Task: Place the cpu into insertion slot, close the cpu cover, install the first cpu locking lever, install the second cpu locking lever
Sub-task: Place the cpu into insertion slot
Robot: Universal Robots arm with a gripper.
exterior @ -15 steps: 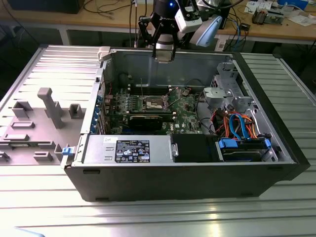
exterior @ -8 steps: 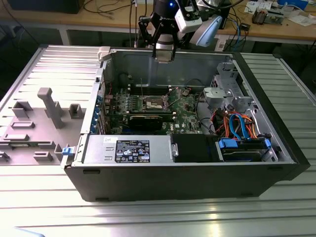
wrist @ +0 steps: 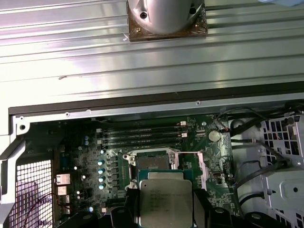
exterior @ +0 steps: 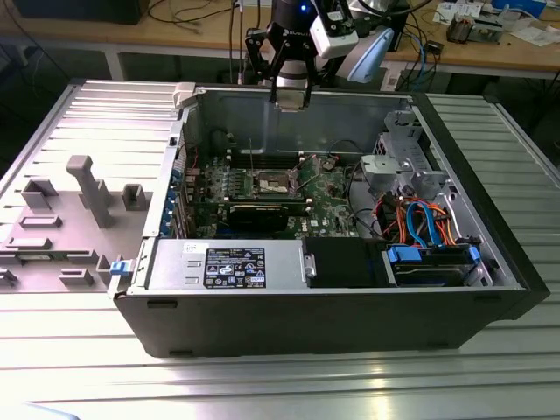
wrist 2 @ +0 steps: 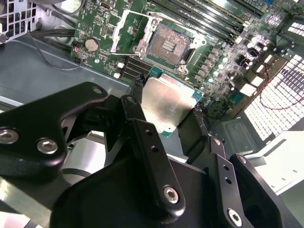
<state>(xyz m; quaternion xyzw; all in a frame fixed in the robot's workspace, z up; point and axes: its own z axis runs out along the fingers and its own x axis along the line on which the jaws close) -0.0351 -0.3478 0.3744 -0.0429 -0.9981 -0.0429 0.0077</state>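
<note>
My gripper (exterior: 291,98) hangs above the open computer case, over its back wall, shut on the cpu (exterior: 291,93). In both wrist views the silver-topped cpu (wrist 2: 166,104) (wrist: 165,204) sits flat between the two black fingers (wrist 2: 135,102). The insertion slot (wrist 2: 167,43) (wrist: 152,164) lies uncovered on the green motherboard (exterior: 328,197) with its dark centre showing; in the exterior view the slot (exterior: 275,182) is well below the gripper. The cpu cover (wrist 2: 127,32) stands flipped open beside the slot.
Long black memory slots (wrist: 142,133) run next to the socket. A power supply (exterior: 227,267) lines the case's front wall, and a drive cage with orange and blue cables (exterior: 420,219) fills the exterior view's right. A grey parts fixture (exterior: 87,197) lies outside on the left.
</note>
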